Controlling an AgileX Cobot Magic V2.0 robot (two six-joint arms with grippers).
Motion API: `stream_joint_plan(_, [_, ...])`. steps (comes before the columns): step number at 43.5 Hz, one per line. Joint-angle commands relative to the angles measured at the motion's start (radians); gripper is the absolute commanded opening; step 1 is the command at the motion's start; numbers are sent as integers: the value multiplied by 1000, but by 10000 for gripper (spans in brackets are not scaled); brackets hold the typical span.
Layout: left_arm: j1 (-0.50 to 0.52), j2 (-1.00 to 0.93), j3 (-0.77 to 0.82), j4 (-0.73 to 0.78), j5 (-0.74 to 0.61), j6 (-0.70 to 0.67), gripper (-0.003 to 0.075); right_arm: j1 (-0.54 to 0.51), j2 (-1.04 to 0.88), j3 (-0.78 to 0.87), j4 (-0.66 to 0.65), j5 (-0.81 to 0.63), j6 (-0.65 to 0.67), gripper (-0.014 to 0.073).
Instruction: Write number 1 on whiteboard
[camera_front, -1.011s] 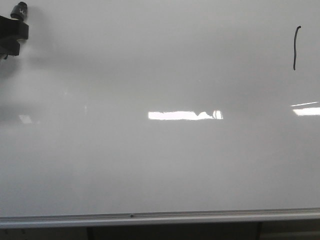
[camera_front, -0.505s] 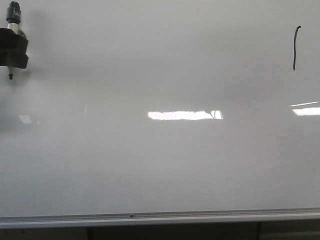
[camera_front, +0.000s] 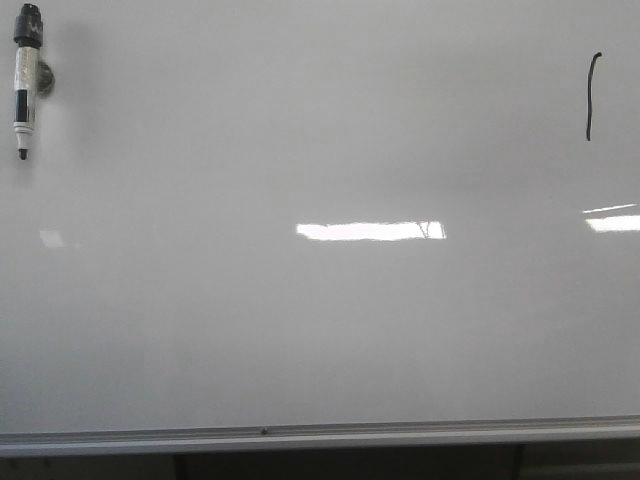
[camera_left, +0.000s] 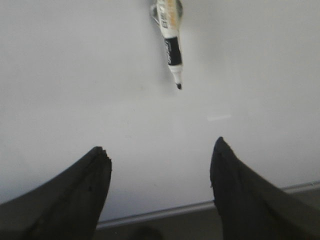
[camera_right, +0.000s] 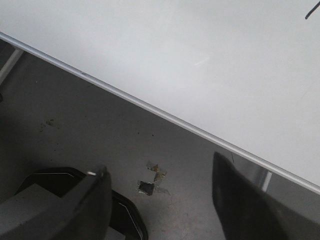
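Observation:
The whiteboard fills the front view, glossy white with a silver frame along its lower edge. The number 1, a thin black stroke with a small hook at its top, is at the upper right; its tip shows in the right wrist view. A white marker pen with a black cap rests on the board at the upper left, tip down, held by nothing; it also shows in the left wrist view. My left gripper is open and empty, back from the pen. My right gripper is open and empty over the floor.
The board's metal frame edge crosses the right wrist view, with grey floor below it. A torn scrap of tape lies on the floor. A dark base part sits beside the right fingers. Bright light reflections lie on the board.
The left gripper held the pen at the upper left of the board, has let go of it and has drawn back out of the front view. The pen stays on the board.

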Motion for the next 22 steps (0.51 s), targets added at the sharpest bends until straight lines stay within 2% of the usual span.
stream_joint_plan(1, [-54,-97,-31,-25,67,12,430,-6,-22,-22,-12,-70,4,466])
stream_joint_plan(10, [-175,-276,-31,-70,211,12,430,-6,-143,44,-12,-122,6,466])
stream_joint_plan(16, [-216,-368,-31,-81,214,12,430,-6,-258,108,-14,-130,5,466])
stream_joint_plan(22, [-216,-399,-31,-81,214,12,430,-6,-347,148,-28,-129,5,466])
